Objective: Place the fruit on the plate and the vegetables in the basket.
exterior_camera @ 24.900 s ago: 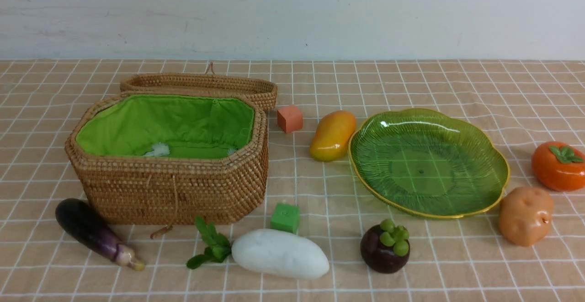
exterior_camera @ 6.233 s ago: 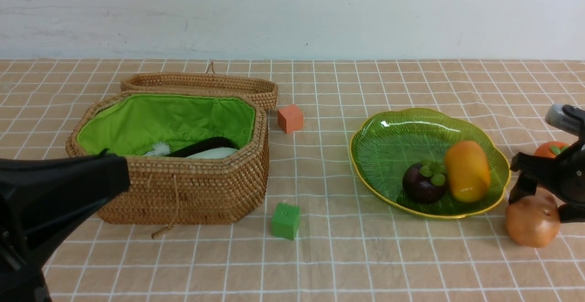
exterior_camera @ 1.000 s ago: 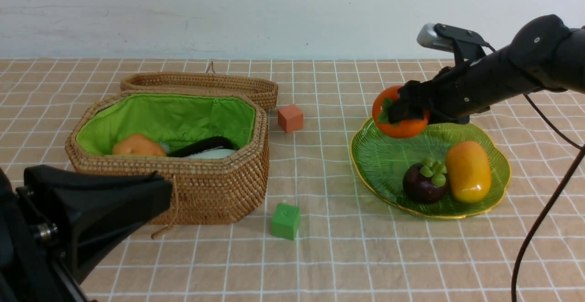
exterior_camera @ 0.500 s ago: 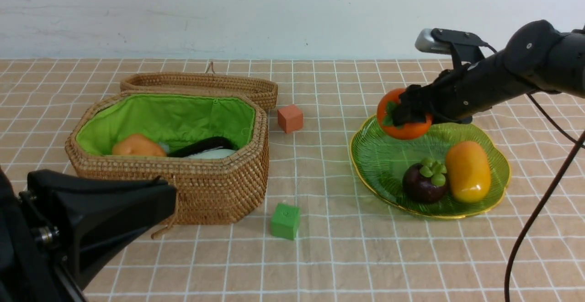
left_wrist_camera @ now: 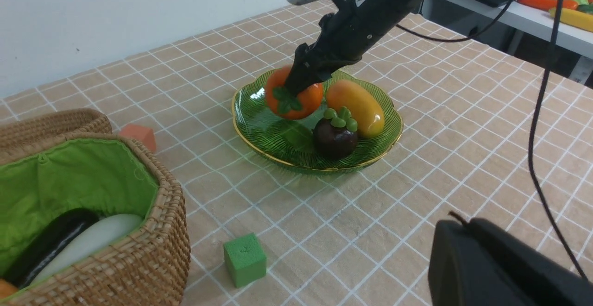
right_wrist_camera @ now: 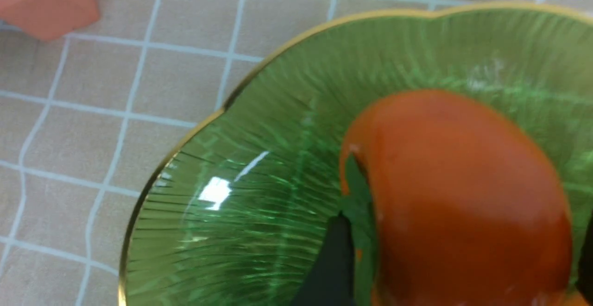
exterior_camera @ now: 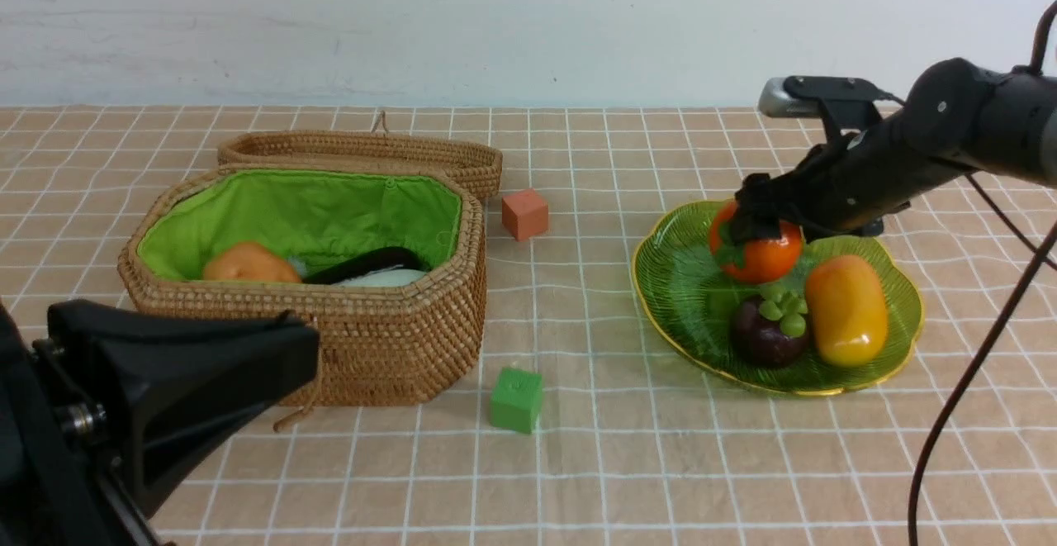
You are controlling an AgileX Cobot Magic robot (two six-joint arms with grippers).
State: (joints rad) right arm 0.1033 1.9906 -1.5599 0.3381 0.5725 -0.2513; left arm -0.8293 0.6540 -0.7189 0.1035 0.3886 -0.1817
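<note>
The orange persimmon [exterior_camera: 764, 253] lies on its side in the green plate [exterior_camera: 677, 290], beside the purple mangosteen [exterior_camera: 764, 333] and the yellow mango [exterior_camera: 846, 310]. My right gripper [exterior_camera: 753, 217] stands open astride the persimmon [right_wrist_camera: 463, 195], with a gap showing at each finger. In the wicker basket [exterior_camera: 372, 339] lie the potato [exterior_camera: 248, 265], the dark eggplant [exterior_camera: 372, 259] and the white radish [exterior_camera: 384, 278]. My left gripper [exterior_camera: 301, 348] hangs shut and empty at the near left, in front of the basket.
The basket's lid [exterior_camera: 363, 154] lies open behind it. An orange cube [exterior_camera: 524, 214] sits between basket and plate, and a green cube [exterior_camera: 515, 399] nearer the front. The right arm's cable [exterior_camera: 958, 397] hangs down right of the plate.
My right gripper came to the left over the plate with the persimmon, then opened; the persimmon now rests in the plate. The left arm has moved up.
</note>
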